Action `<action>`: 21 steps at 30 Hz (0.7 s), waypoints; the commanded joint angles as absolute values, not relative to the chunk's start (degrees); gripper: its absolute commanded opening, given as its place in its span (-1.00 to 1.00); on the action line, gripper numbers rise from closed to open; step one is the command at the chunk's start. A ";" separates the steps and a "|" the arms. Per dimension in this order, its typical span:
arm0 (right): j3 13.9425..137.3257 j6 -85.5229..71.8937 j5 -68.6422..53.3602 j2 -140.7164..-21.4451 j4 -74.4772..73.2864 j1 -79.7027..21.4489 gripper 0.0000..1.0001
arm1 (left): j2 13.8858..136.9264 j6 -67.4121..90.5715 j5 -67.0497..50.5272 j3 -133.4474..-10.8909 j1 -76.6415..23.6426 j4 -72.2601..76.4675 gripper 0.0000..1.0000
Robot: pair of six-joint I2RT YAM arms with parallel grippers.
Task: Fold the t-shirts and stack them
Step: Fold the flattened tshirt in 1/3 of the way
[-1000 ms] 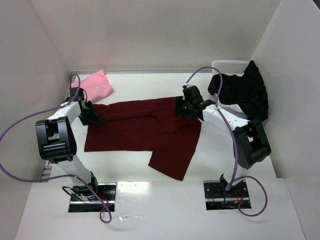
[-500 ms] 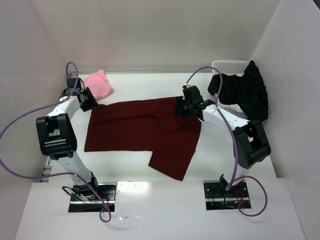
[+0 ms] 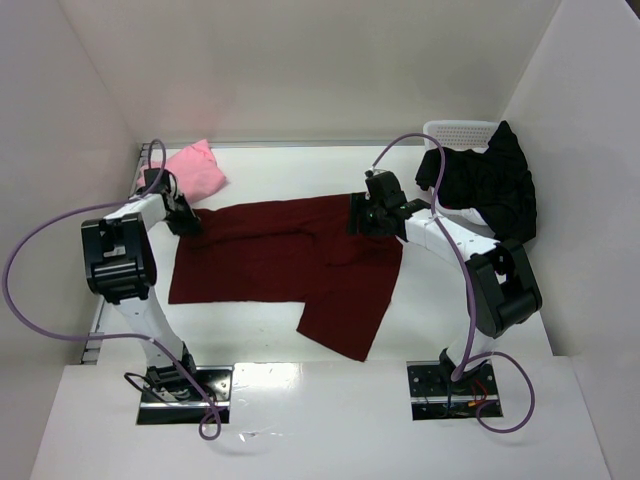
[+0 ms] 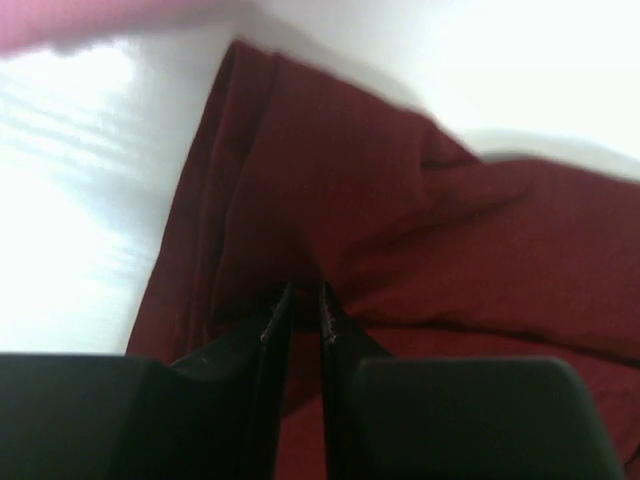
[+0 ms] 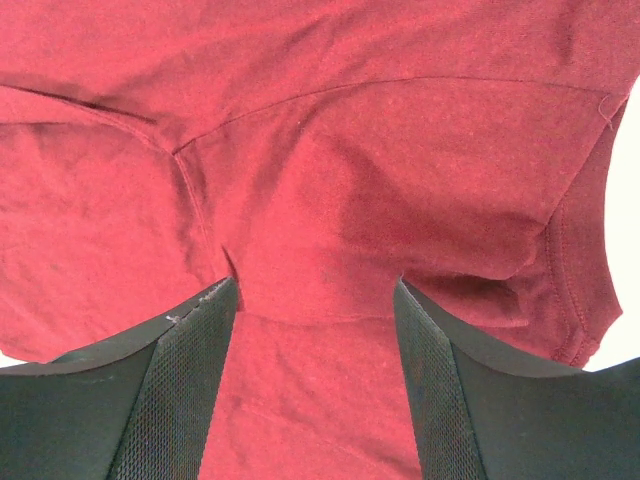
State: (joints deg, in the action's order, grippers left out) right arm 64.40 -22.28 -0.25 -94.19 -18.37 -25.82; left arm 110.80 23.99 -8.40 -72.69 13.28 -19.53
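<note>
Your left hand point(image 4: 297, 292) pinches a thin corner fold of the dark maroon cloth t-shirt point(image 3: 280, 260) lying beneath both hands, the right hand point(image 5: 315, 285) wide open, so lifting may slip it free.

Spread shirt point(image 3: 280, 255) centre; bunched shirt point(image 3: 195, 170) far left; draped shirt point(image 3: 490, 185) on basket point(image 3: 460, 130) far right.

A white plastic mesh basket point(image 3: 458, 130) sits at two o'clock on the glossy white tabletop point(image 3: 240, 325) — tight in the corner. Plain white walls point(image 3: 300, 70) enclose it.
</note>
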 commanded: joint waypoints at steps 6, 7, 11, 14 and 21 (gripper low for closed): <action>63.98 -23.20 -0.62 -93.52 -15.12 -25.93 0.39 | 103.10 18.28 -9.76 -68.47 13.54 -29.44 -0.53; 63.98 -23.20 -1.14 -93.52 -15.12 -25.93 0.39 | 102.31 18.28 -9.76 -68.47 13.54 -29.97 -0.53; 63.46 -23.20 -1.14 -93.52 -14.59 -25.93 0.39 | 99.68 17.14 -9.40 -67.24 13.54 -33.12 -0.48; 62.84 -23.20 -1.14 -93.52 -14.59 -25.93 0.39 | 99.14 16.44 -10.02 -66.71 13.54 -34.80 -0.48; 62.31 -23.20 -1.14 -92.46 -14.59 -25.93 0.39 | 96.77 15.73 -11.15 -68.63 13.54 -36.91 -0.39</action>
